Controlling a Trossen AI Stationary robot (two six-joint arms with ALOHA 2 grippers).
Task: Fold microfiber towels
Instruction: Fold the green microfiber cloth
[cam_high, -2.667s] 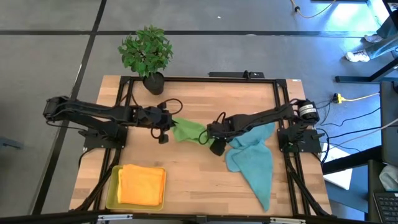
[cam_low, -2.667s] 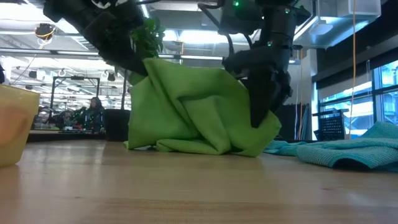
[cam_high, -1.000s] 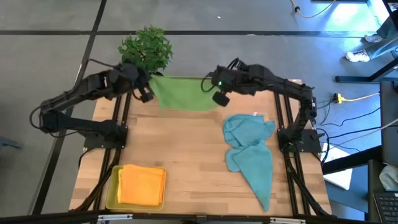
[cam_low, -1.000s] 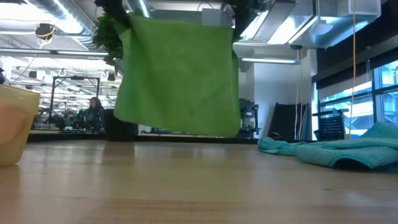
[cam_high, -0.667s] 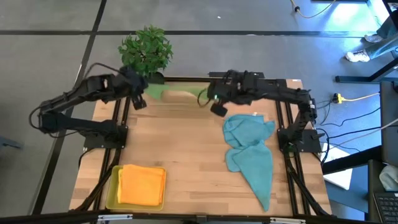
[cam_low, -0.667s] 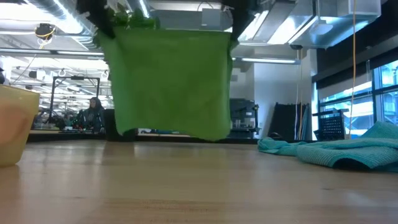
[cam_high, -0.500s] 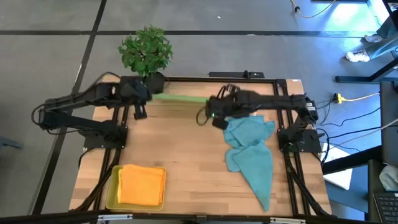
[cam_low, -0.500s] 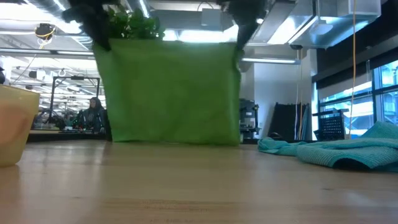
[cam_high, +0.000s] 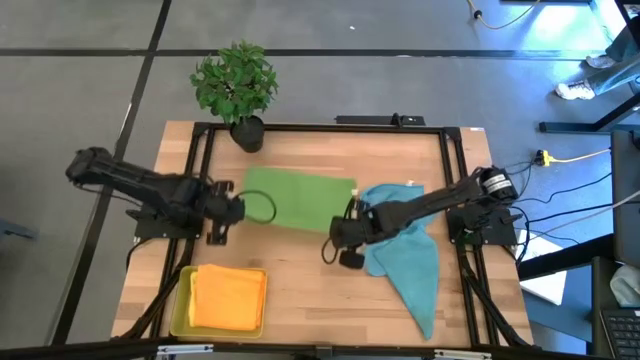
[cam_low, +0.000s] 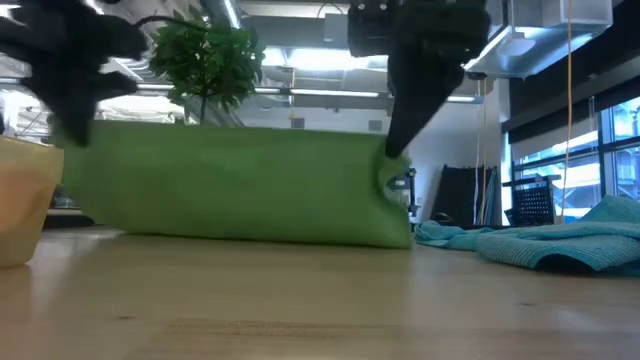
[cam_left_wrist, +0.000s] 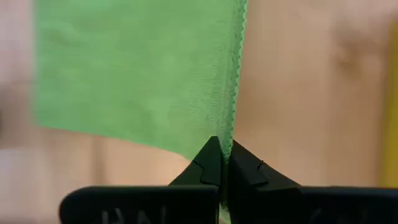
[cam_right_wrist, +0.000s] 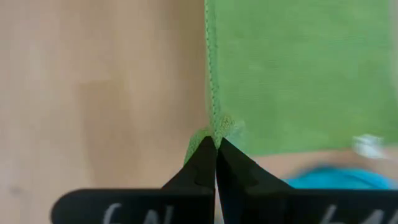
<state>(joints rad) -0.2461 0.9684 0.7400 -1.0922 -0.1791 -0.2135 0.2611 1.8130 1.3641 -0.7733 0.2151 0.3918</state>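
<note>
A green microfiber towel (cam_high: 297, 197) is stretched between my two grippers in the middle of the table. Its far part lies on the wood and its near edge is held up, as the low view shows (cam_low: 240, 180). My left gripper (cam_high: 232, 212) is shut at the towel's near left corner. My right gripper (cam_high: 340, 232) is shut at its near right corner. A crumpled teal towel lies to the right of it. An orange-yellow folded towel (cam_high: 228, 298) rests in a yellow tray (cam_high: 180, 305) at the near left. My left gripper pinches the green towel's near left corner (cam_left_wrist: 227, 138) between its two fingers, coming steeply from above. The hemmed near edge runs away from the fingertips. That corner is raised off the table. My right gripper pinches the near right corner (cam_right_wrist: 215, 132) between its fingertips, also steeply from above; the cloth bunches a little there. The edge between the two grippers (cam_low: 240, 130) runs nearly straight, and the towel slopes down from it to the table.
A potted plant (cam_high: 237, 85) stands at the far left corner. The teal towel reaches close to my right gripper. Bare wood lies between the green towel and the table's near edge. The tray (cam_low: 20, 200) stands at the near left.
Both grippers have come down and toward the table's near edge, tipping to point more steeply down and staying shut on the green towel. The towel hung clear of the table at the far edge; its far part now lies spread on the wood.
</note>
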